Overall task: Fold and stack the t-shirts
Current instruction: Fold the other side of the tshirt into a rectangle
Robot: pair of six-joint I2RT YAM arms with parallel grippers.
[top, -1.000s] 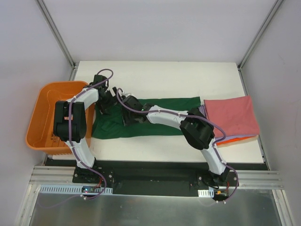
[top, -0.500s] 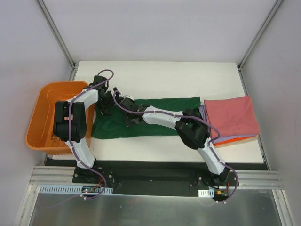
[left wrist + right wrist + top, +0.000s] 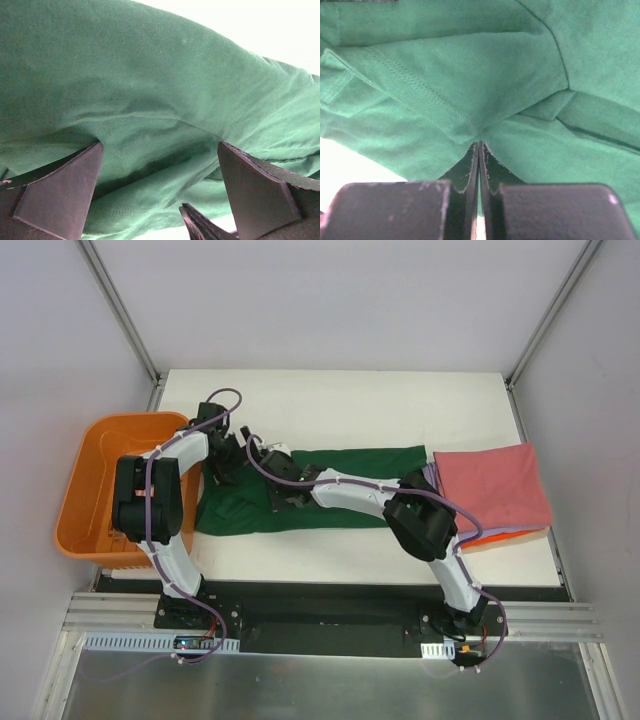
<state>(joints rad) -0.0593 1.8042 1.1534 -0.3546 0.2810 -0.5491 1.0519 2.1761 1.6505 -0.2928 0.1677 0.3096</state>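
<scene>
T-shirts at mid-task: the dark green t-shirt [image 3: 375, 462] lies as a long band across the middle of the worktop [image 3: 330, 410]. It is wrinkled at its left end and not yet brought down to a rectangle. The folded stack [image 3: 492, 488], pink-red on top with other colours edging out beneath, sits at the right end, just beside the green cloth. Your right tool [image 3: 479, 146] has its jaws closed together, and a folded edge beside a stitched hem runs to a point at its tips, so it appears pinched. Your left tool [image 3: 159, 150] stands wide, its fingers [image 3: 60, 195] on either side of a ridge of the same cloth, gripping nothing. Read the stacked shirts as finished and the green one as partway: its remaining folds and its placing on the stack are left. No cloth shows in the orange basket [image 3: 75, 485] at the left.
</scene>
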